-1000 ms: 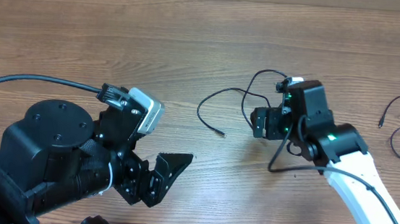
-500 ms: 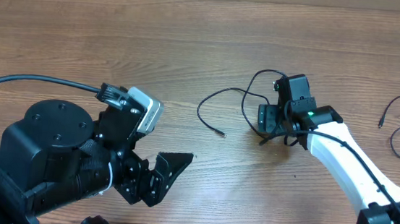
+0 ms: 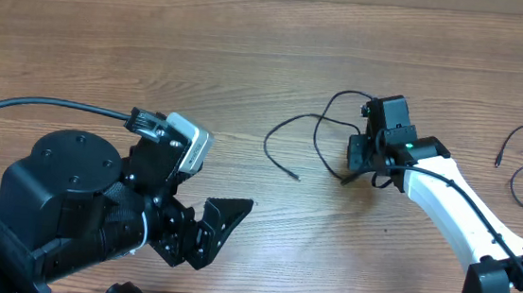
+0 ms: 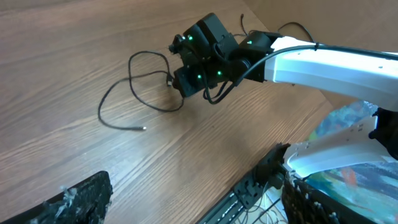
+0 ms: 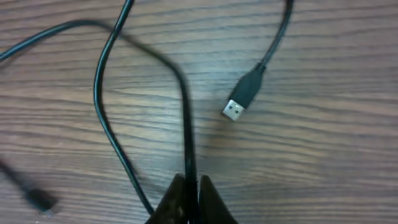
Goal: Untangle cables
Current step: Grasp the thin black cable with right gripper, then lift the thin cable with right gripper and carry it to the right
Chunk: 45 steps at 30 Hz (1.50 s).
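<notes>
I see soft, even light on the table (image 3: 251, 51), faint shadows, and the cable (image 5: 187, 137) blurred in my right wrist view.

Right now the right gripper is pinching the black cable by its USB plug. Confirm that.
Not so: the right gripper pinches the black cable along its cord; the USB plug lies free on the table. The right wrist view shows it.
</notes>
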Tool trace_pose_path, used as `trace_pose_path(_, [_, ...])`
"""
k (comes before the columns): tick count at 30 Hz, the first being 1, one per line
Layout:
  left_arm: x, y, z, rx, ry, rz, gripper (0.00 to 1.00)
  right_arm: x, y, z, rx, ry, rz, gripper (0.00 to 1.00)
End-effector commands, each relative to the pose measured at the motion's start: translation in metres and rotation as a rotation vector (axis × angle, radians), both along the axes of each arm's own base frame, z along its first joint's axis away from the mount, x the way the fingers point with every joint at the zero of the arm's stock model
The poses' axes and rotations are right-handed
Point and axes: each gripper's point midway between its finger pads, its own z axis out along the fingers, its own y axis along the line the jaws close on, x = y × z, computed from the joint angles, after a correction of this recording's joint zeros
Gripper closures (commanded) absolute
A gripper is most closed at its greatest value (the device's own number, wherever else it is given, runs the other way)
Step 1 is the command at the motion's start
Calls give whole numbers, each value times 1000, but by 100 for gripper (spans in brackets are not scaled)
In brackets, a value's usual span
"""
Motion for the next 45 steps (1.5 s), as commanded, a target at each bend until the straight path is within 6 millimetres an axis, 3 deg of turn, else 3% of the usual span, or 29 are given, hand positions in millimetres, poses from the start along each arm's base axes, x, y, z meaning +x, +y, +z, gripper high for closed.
trace_pose_path(1, [-1,1,5,-16,-8,8,13,0,11,0,61,5,21,96])
trace_pose_path(8, [-2,0,6,-24,2,9,13,6,16,4,88,-21,31,96])
trace_pose_path(13, [-2,0,6,-24,0,9,13,24,52,42,267,-95,122,96])
trace_pose_path(20, [4,3,6,-13,-18,37,12,50,86,145,422,-266,255,96])
trace_pose_path(31, [9,4,5,-2,-23,55,12,47,89,303,432,-541,368,96])
trace_pose_path(39, [8,6,2,12,-12,59,13,33,63,425,373,-851,306,96])
trace_pose_path(45, [7,6,1,16,-9,61,13,22,21,485,225,-1039,178,96])
